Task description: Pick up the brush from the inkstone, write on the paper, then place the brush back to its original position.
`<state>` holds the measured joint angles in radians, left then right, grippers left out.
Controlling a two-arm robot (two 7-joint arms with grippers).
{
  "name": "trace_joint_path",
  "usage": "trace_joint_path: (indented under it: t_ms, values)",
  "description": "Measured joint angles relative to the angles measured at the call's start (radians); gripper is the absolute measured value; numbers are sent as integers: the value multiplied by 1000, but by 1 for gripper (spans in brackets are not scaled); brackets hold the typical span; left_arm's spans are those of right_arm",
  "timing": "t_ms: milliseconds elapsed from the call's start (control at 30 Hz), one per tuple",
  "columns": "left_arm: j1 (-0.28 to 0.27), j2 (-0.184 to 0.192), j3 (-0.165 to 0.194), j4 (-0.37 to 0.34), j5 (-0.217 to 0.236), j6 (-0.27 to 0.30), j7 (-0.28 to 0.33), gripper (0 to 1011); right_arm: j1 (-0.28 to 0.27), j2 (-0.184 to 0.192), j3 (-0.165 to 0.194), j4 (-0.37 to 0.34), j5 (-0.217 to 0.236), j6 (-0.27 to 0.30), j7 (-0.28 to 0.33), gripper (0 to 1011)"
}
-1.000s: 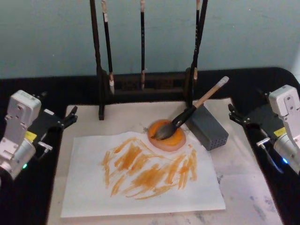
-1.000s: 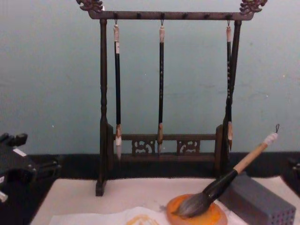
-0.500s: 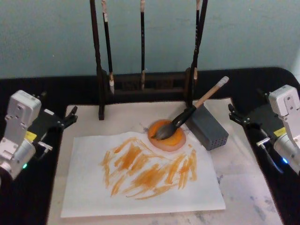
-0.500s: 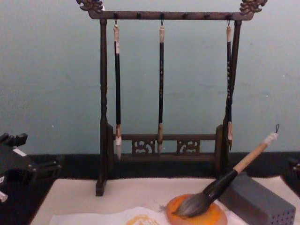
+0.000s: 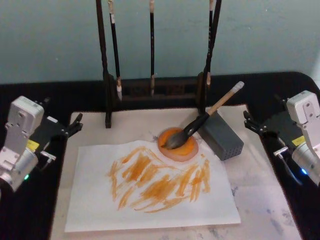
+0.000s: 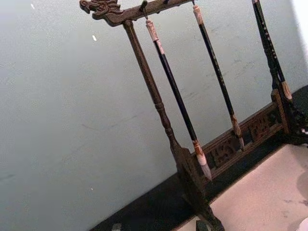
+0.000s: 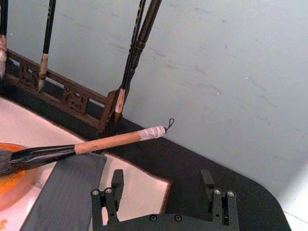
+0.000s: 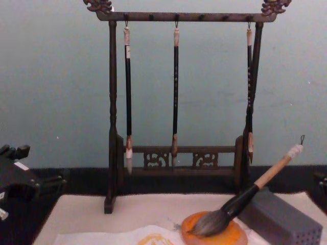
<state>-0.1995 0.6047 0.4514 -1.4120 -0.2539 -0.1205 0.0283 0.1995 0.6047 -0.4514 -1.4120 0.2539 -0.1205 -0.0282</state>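
Left gripper (image 5: 71, 126): one, at the left edge of the beige mat (image 5: 260, 190), fingers apart, nothing between them.
Right gripper (image 5: 252, 125): one, at the right edge of the mat, fingers spread, holding nothing.
Brush (image 5: 200, 121): one, between both grippers and nearer the right one; bristles in the inkstone (image 5: 187, 148), handle leaning on the grey block (image 5: 224, 137).
Paper (image 5: 100, 200): one sheet, between the grippers, covered with orange strokes.
Thin brushes (image 8: 175, 92): three, hanging on one rack (image 8: 112, 102), beyond both grippers.
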Motion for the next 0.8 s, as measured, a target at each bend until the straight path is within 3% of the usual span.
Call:
trace_joint_path:
  t_ms: [300,433,600,667,700,767,800]
  values:
    - [0,0,0,0,0,0,0,1001,0,0,0,0,0,0,0,1000]
    - [0,0,0,0,0,0,0,1001,-11,-7,16,-17,17,7,22,1000]
    - [0,0,0,0,0,0,0,1001,-23,-22,42,-33,72,23,63,1000]
    - [0,0,0,0,0,0,0,1001,-26,-40,66,-37,134,51,103,1000]
    - [0,0,0,0,0,0,0,1001,-26,-40,66,-37,134,51,103,1000]
    - [0,0,0,0,0,0,0,1001,-26,-65,93,-35,207,91,144,1000]
    - [0,0,0,0,0,0,0,1001,-26,-65,93,-35,207,91,144,1000]
